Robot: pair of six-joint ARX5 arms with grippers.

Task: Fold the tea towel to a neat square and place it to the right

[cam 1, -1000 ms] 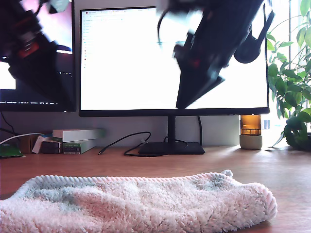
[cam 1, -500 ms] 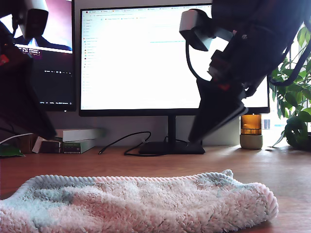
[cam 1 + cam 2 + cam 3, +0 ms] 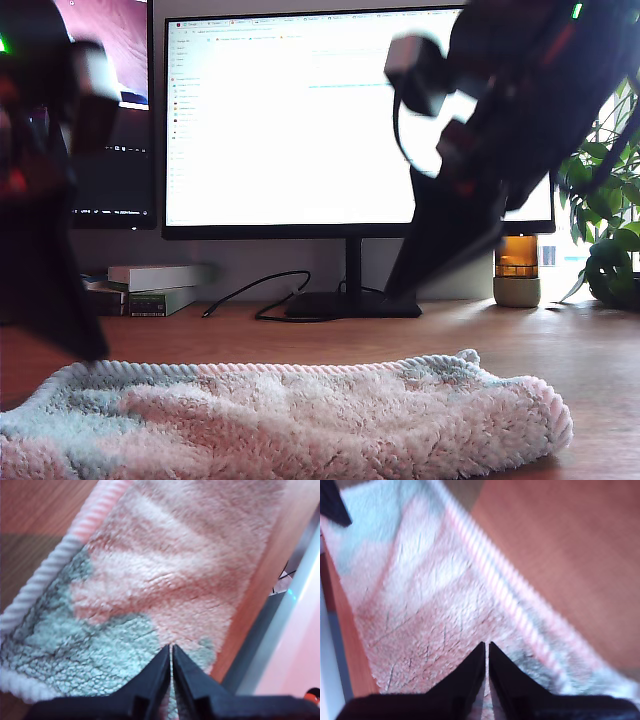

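Both claws hang above the cloth with nothing in them. My first gripper [image 3: 171, 652] shows its black fingers pressed together to a thin slit, clenched on air, over a blue-green patch near a corded corner of the tea towel [image 3: 165, 575]. My second gripper [image 3: 486, 650] is clenched the same way, its tips hovering over pink pile just beside the striped cord edge.

In the exterior view the tea towel [image 3: 290, 420] lies on the wooden desk [image 3: 330, 335] at the front of the scene, spreading from that view's left edge to near its right. It looks doubled over into a long, puffy band: the far edge runs as a cord, the end at the exterior view's right is rounded like a fold, and a small loop [image 3: 467, 355] sticks up at the far corner there. Two dark, motion-blurred arms stand over it, one at each side of the exterior view; I cannot match them to first or second from these pictures.

My judgement: one fold seems made, so the job is partway. Left to do are gripping an end, folding the band across itself into a square, tidying the edges, and setting it aside.

Behind the cloth stand a monitor [image 3: 300, 120], a potted plant [image 3: 600, 200] and stacked boxes [image 3: 155, 288].
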